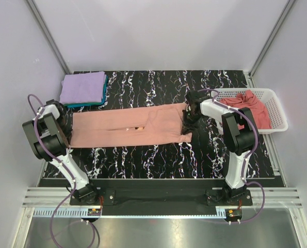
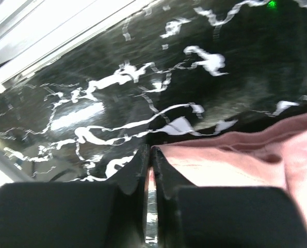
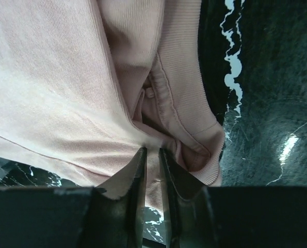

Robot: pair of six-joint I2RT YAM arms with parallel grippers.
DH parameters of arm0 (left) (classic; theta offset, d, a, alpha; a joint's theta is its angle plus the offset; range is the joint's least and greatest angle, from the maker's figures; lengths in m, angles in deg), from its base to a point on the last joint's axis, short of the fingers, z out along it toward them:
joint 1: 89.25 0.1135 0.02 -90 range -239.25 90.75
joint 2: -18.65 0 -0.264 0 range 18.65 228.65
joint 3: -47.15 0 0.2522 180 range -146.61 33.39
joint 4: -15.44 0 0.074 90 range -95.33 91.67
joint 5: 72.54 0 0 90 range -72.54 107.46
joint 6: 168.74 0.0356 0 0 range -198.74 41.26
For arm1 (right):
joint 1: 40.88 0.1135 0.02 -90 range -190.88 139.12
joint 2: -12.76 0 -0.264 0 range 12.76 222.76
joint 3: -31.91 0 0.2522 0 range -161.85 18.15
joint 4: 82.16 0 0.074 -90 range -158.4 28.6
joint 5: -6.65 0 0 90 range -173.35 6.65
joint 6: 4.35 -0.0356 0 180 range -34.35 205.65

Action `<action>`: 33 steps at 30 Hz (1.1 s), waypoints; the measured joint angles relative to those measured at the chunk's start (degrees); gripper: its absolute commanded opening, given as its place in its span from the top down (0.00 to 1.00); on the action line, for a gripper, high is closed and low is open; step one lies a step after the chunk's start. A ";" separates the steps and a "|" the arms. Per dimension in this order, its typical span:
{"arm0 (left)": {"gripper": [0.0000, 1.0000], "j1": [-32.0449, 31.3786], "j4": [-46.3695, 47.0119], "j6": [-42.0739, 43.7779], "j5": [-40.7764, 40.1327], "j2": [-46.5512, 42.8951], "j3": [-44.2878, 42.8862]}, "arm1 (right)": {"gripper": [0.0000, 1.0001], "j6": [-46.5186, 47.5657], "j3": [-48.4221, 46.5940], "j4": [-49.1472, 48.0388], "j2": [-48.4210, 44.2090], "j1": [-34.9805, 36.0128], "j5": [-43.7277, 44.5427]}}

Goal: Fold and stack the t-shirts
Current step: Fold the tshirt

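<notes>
A salmon-pink t-shirt (image 1: 130, 126) lies as a long folded strip across the middle of the black marbled table (image 1: 158, 160). My left gripper (image 1: 67, 123) is at its left end. In the left wrist view the left gripper (image 2: 149, 150) has its jaws almost together, with a thin sliver of the pink cloth (image 2: 236, 165) between them. My right gripper (image 1: 186, 118) is at the strip's right end. In the right wrist view the right gripper (image 3: 152, 151) is slightly open at a fold of the shirt (image 3: 65, 103) near its ribbed hem. A folded lavender t-shirt (image 1: 82, 87) rests on a teal one (image 1: 86, 105) at the back left.
A white lattice basket (image 1: 274, 106) stands at the right edge of the table, and a darker rose-pink t-shirt (image 1: 248, 106) lies crumpled in it. Grey walls enclose the table on three sides. Both arm bases are bolted at the near edge.
</notes>
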 measured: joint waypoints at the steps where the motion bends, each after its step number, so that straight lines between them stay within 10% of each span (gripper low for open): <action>1: 0.84 0.00 -0.28 -0.09 -0.59 -0.13 0.28 | 0.76 0.28 -0.04 0.02 0.00 0.00 0.13; 17: 0.53 -2.56 -4.44 -0.15 -2.43 -14.05 2.86 | 0.71 14.19 -12.02 5.09 6.49 -6.03 11.72; 27: 0.47 -12.50 -0.09 1.92 4.44 -18.78 4.31 | 0.68 21.97 -41.48 9.35 24.28 -7.23 18.45; 33: 0.47 -12.50 1.62 4.90 5.31 -15.93 3.06 | 0.49 21.90 -60.19 13.25 34.16 -7.23 20.02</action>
